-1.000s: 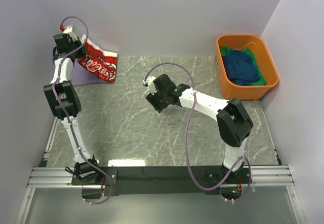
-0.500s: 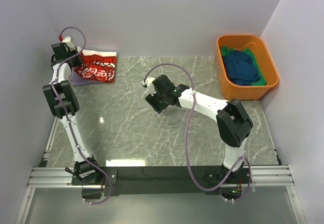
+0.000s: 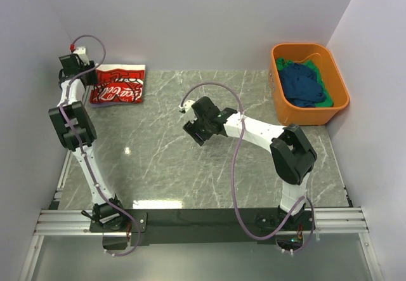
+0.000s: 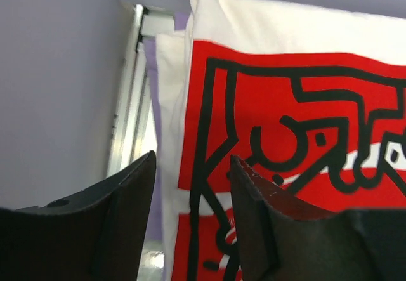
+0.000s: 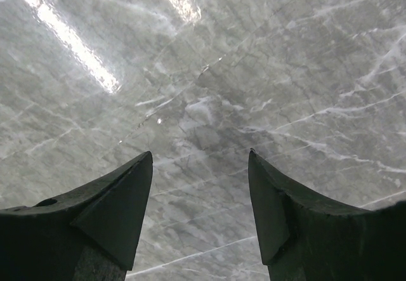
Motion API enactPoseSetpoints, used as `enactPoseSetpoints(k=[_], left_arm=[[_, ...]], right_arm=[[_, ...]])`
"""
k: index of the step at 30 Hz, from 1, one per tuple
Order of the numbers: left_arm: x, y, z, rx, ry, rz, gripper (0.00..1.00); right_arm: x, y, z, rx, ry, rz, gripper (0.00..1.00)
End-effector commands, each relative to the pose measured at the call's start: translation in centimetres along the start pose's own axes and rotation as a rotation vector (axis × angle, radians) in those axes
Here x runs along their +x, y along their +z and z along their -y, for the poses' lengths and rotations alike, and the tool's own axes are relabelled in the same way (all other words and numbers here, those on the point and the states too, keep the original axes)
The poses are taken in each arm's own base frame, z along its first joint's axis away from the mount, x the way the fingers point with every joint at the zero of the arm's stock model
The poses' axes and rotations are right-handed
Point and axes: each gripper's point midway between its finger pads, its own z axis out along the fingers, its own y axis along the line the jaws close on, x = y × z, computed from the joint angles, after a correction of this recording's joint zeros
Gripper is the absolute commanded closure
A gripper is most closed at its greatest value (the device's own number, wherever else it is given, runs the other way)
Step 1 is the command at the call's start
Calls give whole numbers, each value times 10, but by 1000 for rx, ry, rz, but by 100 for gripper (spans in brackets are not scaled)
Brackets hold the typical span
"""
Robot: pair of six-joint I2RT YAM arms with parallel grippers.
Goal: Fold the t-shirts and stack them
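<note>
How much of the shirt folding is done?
Done: the folded white-and-red t-shirt lies flat on a lavender t-shirt in the far-left corner. In hand: nothing; the left end effector and right end effector are open. Left: the dark blue t-shirt and green t-shirt crumpled in the orange plastic tub.

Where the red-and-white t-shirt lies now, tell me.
In the top view, the red-and-white t-shirt lies at the far-left corner of the table, beside the left gripper.

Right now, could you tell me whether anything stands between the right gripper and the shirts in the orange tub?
Nothing visible lies on the table between the right gripper and the orange tub; only the tub's wall rings the dark blue shirt, so reach from above.
</note>
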Motion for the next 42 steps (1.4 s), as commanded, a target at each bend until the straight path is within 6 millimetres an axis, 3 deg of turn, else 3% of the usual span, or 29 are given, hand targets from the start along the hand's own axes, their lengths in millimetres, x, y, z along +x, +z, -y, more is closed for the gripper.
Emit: enactPoseSetpoints(k=[1, 6, 10, 14, 21, 26, 27, 29, 30, 31, 34, 35, 36, 37, 38, 39, 40, 41, 42], left_arm=[[-83, -54, -3, -14, 94, 172, 46], [-82, -64, 16, 85, 74, 175, 53], [-56, -52, 25, 140, 38, 114, 67], [-28, -32, 19, 121, -7, 61, 74], [18, 0, -6, 48, -96, -29, 76], [38, 3, -22, -4, -103, -75, 77], [34, 0, -24, -12, -104, -70, 78], [34, -10, -31, -24, -118, -61, 75], [12, -23, -35, -42, -108, -8, 71], [14, -28, -39, -68, -107, -14, 66], [-21, -62, -39, -83, -92, 31, 54], [-29, -72, -35, -70, -89, 37, 44], [-54, -95, -30, -62, -82, 80, 41], [-57, -108, -23, -42, -91, 67, 27], [-66, -121, -11, 14, -86, 79, 24], [-89, -148, -4, 33, -74, 128, 21], [-90, -161, 6, 68, -74, 124, 9], [-107, -187, 19, 115, -60, 165, 1], [-109, -198, 27, 138, -55, 165, 1]], right_arm=[[-11, -17, 1, 14, -13, 47, 31], [-8, -18, 2, 5, 0, 44, 32], [-5, -16, 4, -14, 26, 32, 34], [1, -17, 11, -29, 62, 16, 35], [16, -23, 27, -13, 103, -14, 36], [28, -31, 36, 14, 109, -25, 36], [30, -36, 37, 21, 110, -21, 36], [33, -41, 44, 40, 113, -18, 36], [34, -46, 48, 58, 114, -12, 36], [35, -50, 55, 75, 121, -7, 35], [34, -66, 68, 118, 131, 19, 31], [35, -71, 77, 138, 148, 23, 29], [33, -81, 83, 156, 154, 45, 27], [32, -88, 89, 174, 162, 54, 25], [34, -94, 98, 195, 178, 62, 22], [31, -106, 105, 215, 190, 88, 21], [32, -113, 110, 227, 206, 95, 14], [37, -121, 123, 254, 241, 100, 12], [34, -134, 129, 266, 254, 132, 12]])
